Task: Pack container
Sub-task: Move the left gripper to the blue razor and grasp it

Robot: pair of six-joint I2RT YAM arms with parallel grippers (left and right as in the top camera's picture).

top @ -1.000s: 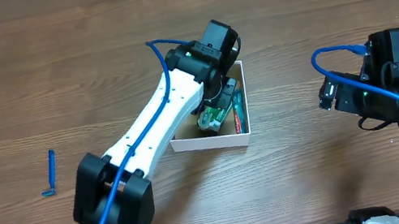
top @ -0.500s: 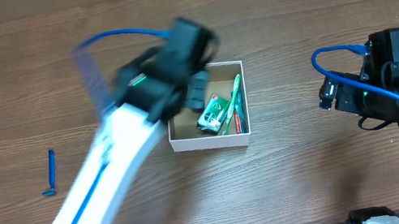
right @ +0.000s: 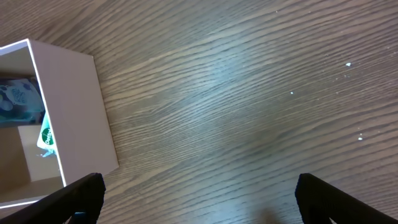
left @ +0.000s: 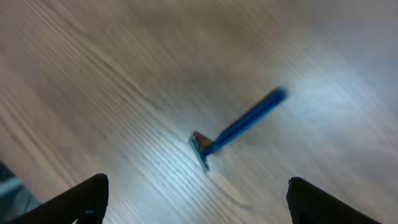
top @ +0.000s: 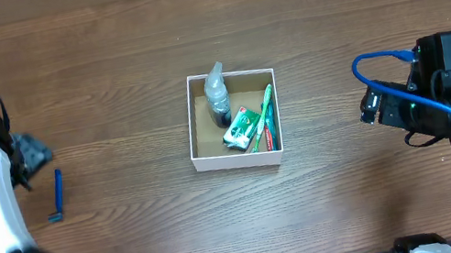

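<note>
The container (top: 238, 158) is a white-walled box with a brown inside at the table's middle. In it lie a clear bottle (top: 216, 91), a green packet (top: 243, 129) and a green toothbrush (top: 267, 110). A blue razor (top: 58, 195) lies on the wood at the far left. My left gripper (top: 31, 156) hovers just beside it, open and empty. The left wrist view shows the razor (left: 239, 127) ahead of the left gripper (left: 196, 205). My right gripper (top: 369, 108) is open to the right of the box. The right wrist view has the right gripper (right: 199, 199) near the container's wall (right: 71, 106).
Bare wooden tabletop (top: 103, 64) surrounds the box. A blue cable (top: 376, 58) loops off the right arm. The table's front edge runs along the bottom of the overhead view.
My left arm has swung from over the container to the far left above the razor, and its gripper has opened. A bottle now shows in the container. The right arm is still.
</note>
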